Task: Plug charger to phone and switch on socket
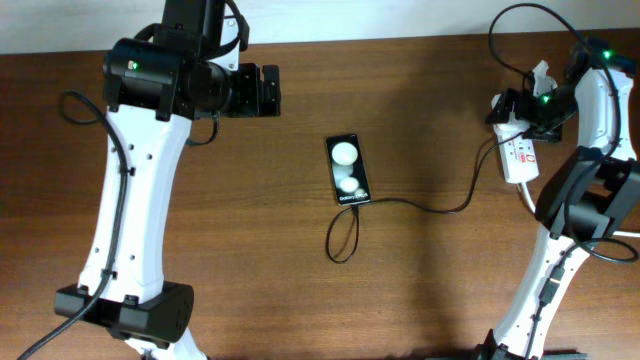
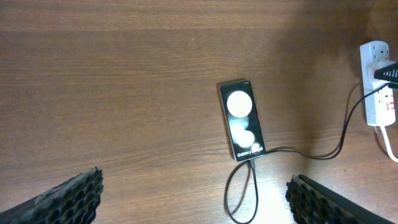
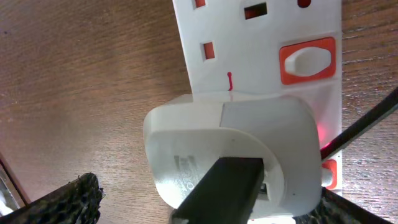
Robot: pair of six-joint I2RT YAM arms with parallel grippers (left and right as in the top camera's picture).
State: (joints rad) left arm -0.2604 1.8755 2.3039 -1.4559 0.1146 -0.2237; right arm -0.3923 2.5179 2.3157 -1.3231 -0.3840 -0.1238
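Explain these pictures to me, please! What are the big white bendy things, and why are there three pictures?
Those are two robot arms. Each ends in a gripper, a hand with two fingers. One picture looks down from above the table. The other two come from small cameras on the wrists; the dark bumpy shapes in their bottom corners are the fingers. A black phone lies on the table, with the thin black charger cable reaching its end. The cable leads to a white adapter block sitting in the white socket. The left gripper is open and holds nothing. The right gripper hovers open over the adapter block, not squeezing it.
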